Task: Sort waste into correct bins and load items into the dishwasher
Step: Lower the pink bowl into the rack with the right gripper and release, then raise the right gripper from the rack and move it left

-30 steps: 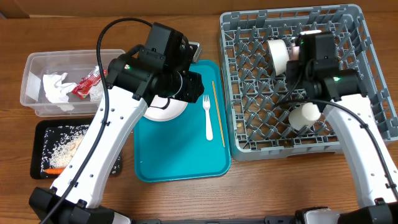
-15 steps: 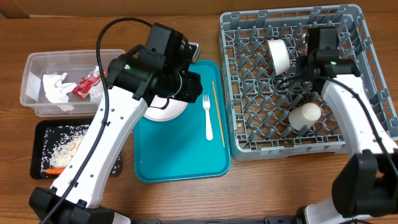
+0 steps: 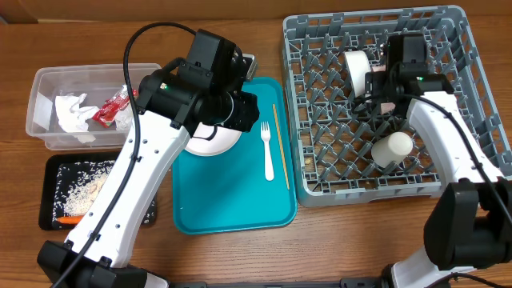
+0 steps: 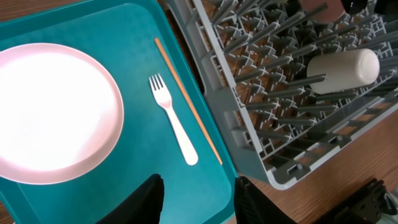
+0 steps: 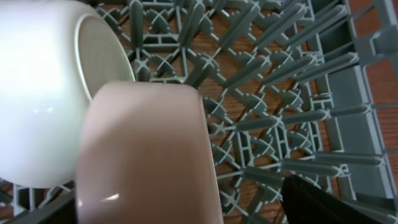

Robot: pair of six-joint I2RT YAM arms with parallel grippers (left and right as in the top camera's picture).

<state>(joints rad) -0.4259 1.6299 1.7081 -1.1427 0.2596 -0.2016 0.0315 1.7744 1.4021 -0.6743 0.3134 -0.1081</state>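
Rack (image 3: pixel 360 189): bowl (image 3: pixel 358 70), cup (image 3: pixel 392 149), poss. pink tumbler (image 5: pixel 146 155)

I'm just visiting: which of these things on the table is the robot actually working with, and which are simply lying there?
Part of the job: clear tub, napkins, red wrapper, black tray, rice, carrot, pink plate, fork, chopstick, dish rack, white bowl, white cup, pale pink cup.

Just there: teal tray, wooden table.
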